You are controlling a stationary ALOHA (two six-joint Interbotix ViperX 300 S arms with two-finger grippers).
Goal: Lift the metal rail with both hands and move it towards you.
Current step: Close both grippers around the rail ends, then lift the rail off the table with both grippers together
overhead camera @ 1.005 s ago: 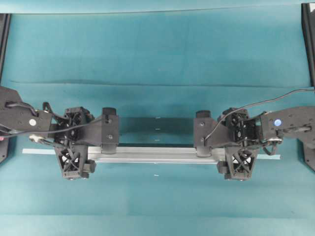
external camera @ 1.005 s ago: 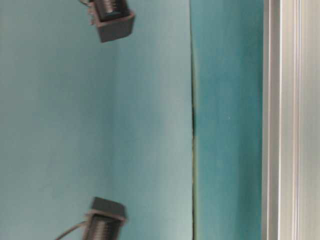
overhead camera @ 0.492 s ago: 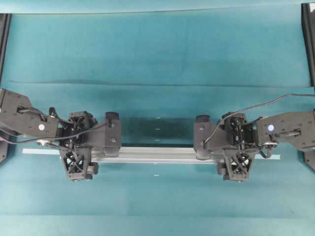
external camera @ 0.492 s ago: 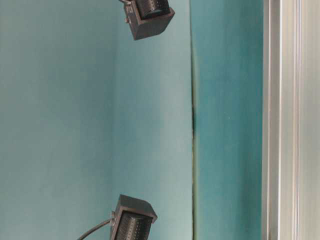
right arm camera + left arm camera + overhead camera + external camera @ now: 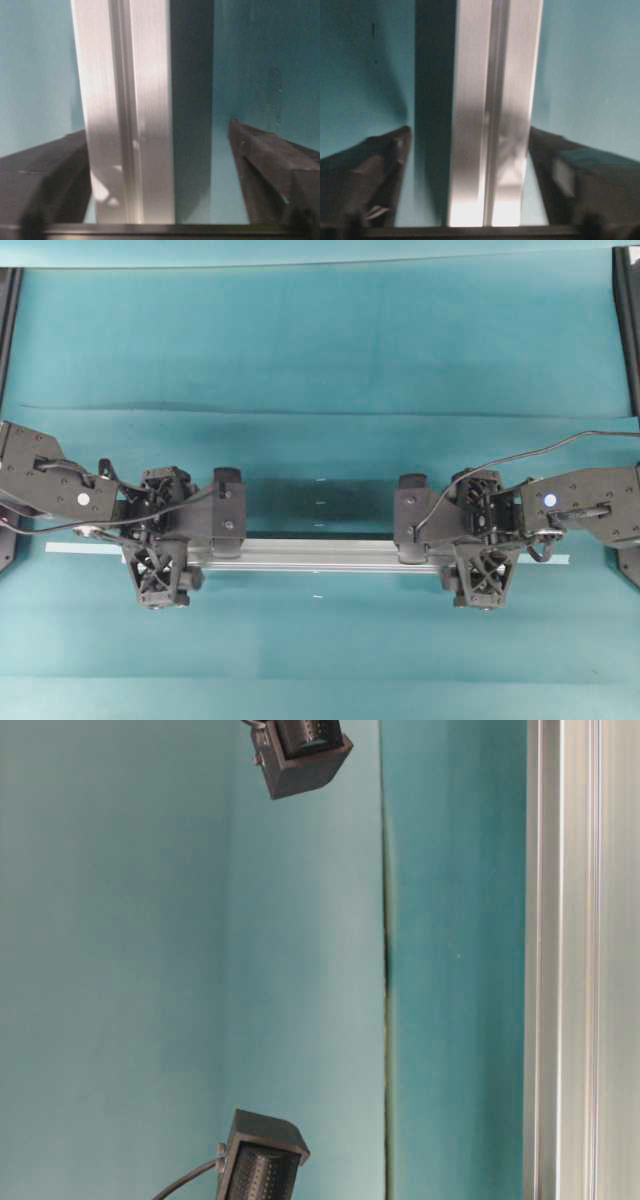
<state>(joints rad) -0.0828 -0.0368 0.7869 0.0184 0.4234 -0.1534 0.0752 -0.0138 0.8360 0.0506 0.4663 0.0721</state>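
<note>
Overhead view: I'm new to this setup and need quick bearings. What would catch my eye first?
A long silver grooved aluminium rail lies crosswise on the teal table. Two black lattice-fingered end effectors, left and right, straddle it near its ends. In the wrist views the rail runs between each pair of fingers, with a gap visible on at least one side, so neither looks clamped.

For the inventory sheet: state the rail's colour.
The metal rail is silver with lengthwise grooves, clearest in the left wrist view.
</note>
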